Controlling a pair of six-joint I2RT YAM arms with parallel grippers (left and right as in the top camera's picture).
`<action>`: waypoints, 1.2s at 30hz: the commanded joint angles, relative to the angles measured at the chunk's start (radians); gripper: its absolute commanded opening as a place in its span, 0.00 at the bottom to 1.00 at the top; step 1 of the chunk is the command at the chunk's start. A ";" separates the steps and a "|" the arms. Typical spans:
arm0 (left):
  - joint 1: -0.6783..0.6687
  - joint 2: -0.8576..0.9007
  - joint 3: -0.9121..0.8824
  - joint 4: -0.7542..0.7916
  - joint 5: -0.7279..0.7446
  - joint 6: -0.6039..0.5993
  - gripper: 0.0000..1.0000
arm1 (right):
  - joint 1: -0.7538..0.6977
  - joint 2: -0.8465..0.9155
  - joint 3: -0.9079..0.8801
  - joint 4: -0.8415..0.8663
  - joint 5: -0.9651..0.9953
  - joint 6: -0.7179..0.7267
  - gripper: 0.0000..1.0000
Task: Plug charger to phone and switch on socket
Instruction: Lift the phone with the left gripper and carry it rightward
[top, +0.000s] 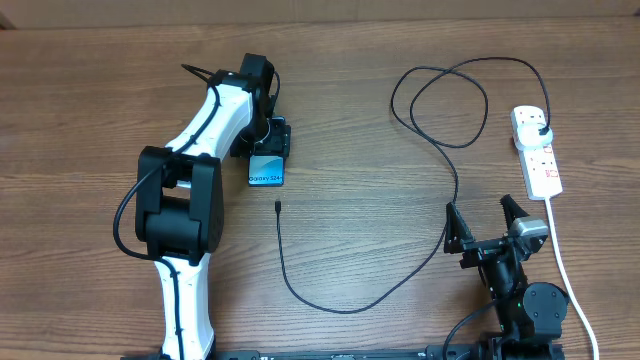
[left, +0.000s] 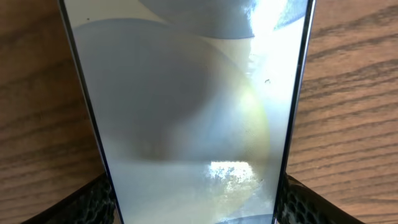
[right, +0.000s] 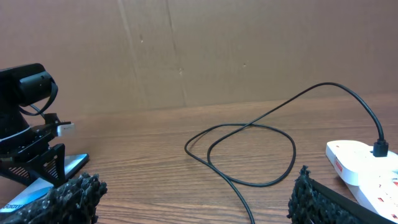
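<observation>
The phone (top: 266, 170) lies flat on the wooden table, its light blue screen facing up. My left gripper (top: 270, 135) is over its far end. In the left wrist view the phone (left: 193, 112) fills the frame and the black fingers (left: 93, 202) press against both of its long edges. The charger (top: 330, 305) lies loose: its connector tip (top: 277, 207) rests just below the phone, and its black plug (top: 541, 130) sits in the white socket (top: 537, 160) at the right. My right gripper (top: 485, 222) stands open and empty near the front, left of the socket; past its left finger runs the charger (right: 249, 134).
The socket's thick white cord (top: 568, 280) runs toward the front right corner. A brown cardboard wall (right: 217, 50) stands behind the table. The charger's loops (top: 440, 100) lie at the back, right of centre.
</observation>
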 joint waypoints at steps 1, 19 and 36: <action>0.008 0.034 0.018 -0.029 0.048 -0.023 0.71 | 0.006 -0.011 -0.010 0.006 0.007 0.000 1.00; 0.008 0.033 0.344 -0.271 0.052 -0.050 0.68 | 0.006 -0.011 -0.010 0.006 0.008 0.000 1.00; 0.017 0.033 0.448 -0.316 0.390 -0.203 0.65 | 0.006 -0.011 -0.010 0.006 0.007 0.000 1.00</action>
